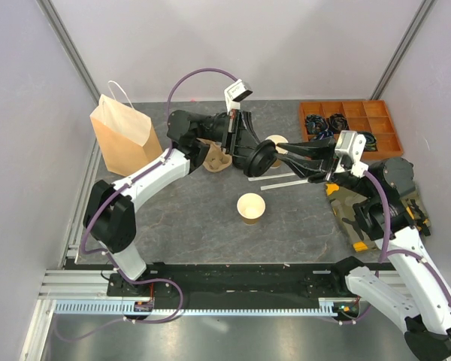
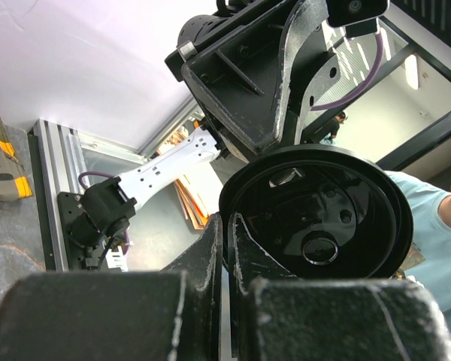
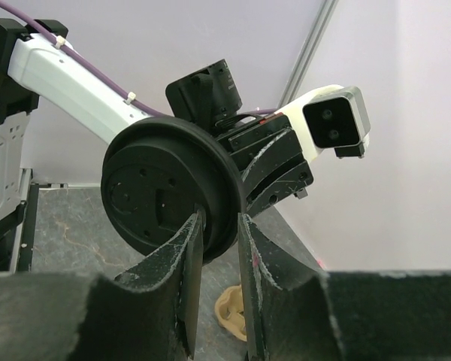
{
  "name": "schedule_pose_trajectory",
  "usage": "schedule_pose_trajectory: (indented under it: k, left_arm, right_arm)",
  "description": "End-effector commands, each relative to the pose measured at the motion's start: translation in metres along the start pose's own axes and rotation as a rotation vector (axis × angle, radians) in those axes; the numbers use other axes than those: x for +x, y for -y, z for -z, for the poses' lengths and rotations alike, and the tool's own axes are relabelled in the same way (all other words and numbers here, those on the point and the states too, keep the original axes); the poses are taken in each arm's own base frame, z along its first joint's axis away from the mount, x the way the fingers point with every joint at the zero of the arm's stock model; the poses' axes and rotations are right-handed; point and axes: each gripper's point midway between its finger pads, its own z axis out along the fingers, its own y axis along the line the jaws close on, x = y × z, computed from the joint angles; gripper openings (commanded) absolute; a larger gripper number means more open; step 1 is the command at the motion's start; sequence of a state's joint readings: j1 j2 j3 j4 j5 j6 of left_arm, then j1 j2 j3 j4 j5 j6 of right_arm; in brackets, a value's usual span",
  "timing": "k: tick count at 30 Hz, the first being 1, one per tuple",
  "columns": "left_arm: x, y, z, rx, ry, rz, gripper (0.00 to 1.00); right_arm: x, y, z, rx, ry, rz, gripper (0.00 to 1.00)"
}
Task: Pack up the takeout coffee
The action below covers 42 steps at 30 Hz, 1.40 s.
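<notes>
While left gripper [image 2: 225, 229] clamps the black lid [image 2: 323, 218] over the grey marbled tabletop [image 1: 188, 218], we see right gripper [image 3: 219, 229] straddling its 3 o'clock rim, grip unclear; pale walls [image 1: 248, 45] around.

Clear grey tabletop [image 1: 195, 226] around small tan paper cup [image 1: 251, 208]. White left arm [image 1: 146, 177] overhangs brown moulded-pulp carrier [image 1: 215, 162], probably blocking descent.
</notes>
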<state>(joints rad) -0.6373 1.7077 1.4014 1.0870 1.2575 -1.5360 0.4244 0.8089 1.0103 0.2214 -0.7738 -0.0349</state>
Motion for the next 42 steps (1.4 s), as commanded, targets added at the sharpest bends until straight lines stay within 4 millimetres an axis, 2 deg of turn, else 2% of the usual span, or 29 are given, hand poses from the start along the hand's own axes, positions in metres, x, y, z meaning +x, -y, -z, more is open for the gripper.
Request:
schedule_pose_trajectory:
  k: [1, 8, 11, 16, 18, 20, 21, 22, 24, 25, 29, 30, 32, 33, 34, 35, 36, 37, 38, 39, 40, 41, 42]
  left_arm:
    - [0.005, 0.0, -0.007, 0.005, -0.001, -0.031, 0.02]
    - [0.003, -0.01, -0.007, -0.018, 0.017, -0.013, 0.02]
    - [0.002, -0.011, -0.008, -0.019, 0.015, -0.013, 0.02]
    - [0.003, -0.012, -0.007, -0.021, 0.016, -0.011, 0.02]
    - [0.004, -0.015, -0.007, -0.028, 0.018, -0.004, 0.02]
    - [0.006, -0.018, -0.005, -0.037, 0.02, 0.005, 0.14]
    - [0.005, -0.021, -0.003, -0.046, 0.023, 0.01, 0.3]
    - [0.007, -0.024, -0.001, -0.054, 0.023, 0.023, 0.38]
    - [0.006, -0.03, 0.005, -0.078, 0.037, 0.035, 0.51]
    - [0.007, -0.035, 0.009, -0.092, 0.045, 0.051, 0.55]
    - [0.005, -0.045, 0.021, -0.136, 0.077, 0.048, 0.8]
    - [0.003, -0.044, 0.024, -0.147, 0.08, 0.039, 0.89]
    - [0.003, -0.052, 0.028, -0.194, 0.08, 0.02, 0.95]
    - [0.0, -0.049, 0.03, -0.218, 0.083, -0.007, 1.0]
    - [0.004, -0.058, 0.034, -0.293, 0.077, 0.085, 1.0]
    - [-0.002, -0.07, 0.039, -0.371, 0.082, -0.055, 1.0]
    - [-0.005, -0.073, 0.042, -0.423, 0.077, -0.106, 1.0]
    - [-0.016, -0.067, 0.043, -0.47, 0.078, -0.167, 1.0]
    - [-0.012, -0.088, 0.057, -0.604, 0.056, -0.178, 1.0]
    - [-0.014, -0.094, 0.064, -0.667, 0.042, -0.188, 1.0]
    - [-0.027, -0.095, 0.069, -0.718, 0.024, -0.279, 1.0]
    - [-0.024, -0.105, 0.083, -0.824, 0.017, -0.249, 1.0]
    - [-0.027, -0.106, 0.089, -0.86, 0.01, -0.271, 1.0]
  right_arm:
    - [-0.006, 0.007, -0.004, 0.028, 0.009, 0.025, 0.33]
    - [0.005, 0.01, -0.004, 0.043, -0.047, 0.032, 0.29]
    - [0.011, 0.009, -0.003, 0.043, -0.074, 0.042, 0.22]
    - [0.013, 0.009, -0.003, 0.044, -0.094, 0.048, 0.0]
    - [0.013, 0.012, -0.004, 0.059, -0.099, 0.04, 0.0]
    - [0.014, 0.016, -0.004, 0.086, -0.111, 0.022, 0.0]
    - [0.012, 0.018, -0.004, 0.097, -0.111, 0.018, 0.0]
    - [0.014, 0.022, -0.003, 0.118, -0.124, 0.009, 0.0]
    - [0.011, 0.025, -0.003, 0.138, -0.121, 0.008, 0.0]
    - [0.018, 0.024, -0.001, 0.143, -0.144, -0.012, 0.0]
    - [0.02, 0.026, 0.002, 0.173, -0.153, -0.039, 0.0]
    - [0.02, 0.027, 0.003, 0.179, -0.155, -0.045, 0.0]
    - [0.022, 0.027, 0.005, 0.189, -0.167, -0.059, 0.0]
    - [0.022, 0.028, 0.006, 0.198, -0.171, -0.06, 0.0]
    - [0.024, 0.026, 0.008, 0.203, -0.182, -0.081, 0.0]
    - [0.022, 0.024, 0.01, 0.207, -0.182, -0.093, 0.0]
    - [0.022, 0.024, 0.012, 0.215, -0.186, -0.106, 0.0]
    - [0.024, 0.021, 0.015, 0.217, -0.193, -0.125, 0.0]
    - [0.021, 0.017, 0.02, 0.223, -0.187, -0.125, 0.0]
    - [0.025, 0.017, 0.024, 0.24, -0.2, -0.132, 0.0]
    - [0.026, 0.016, 0.027, 0.244, -0.21, -0.124, 0.0]
    - [0.025, 0.014, 0.031, 0.248, -0.216, -0.117, 0.0]
    - [0.031, 0.012, 0.035, 0.25, -0.242, -0.121, 0.0]
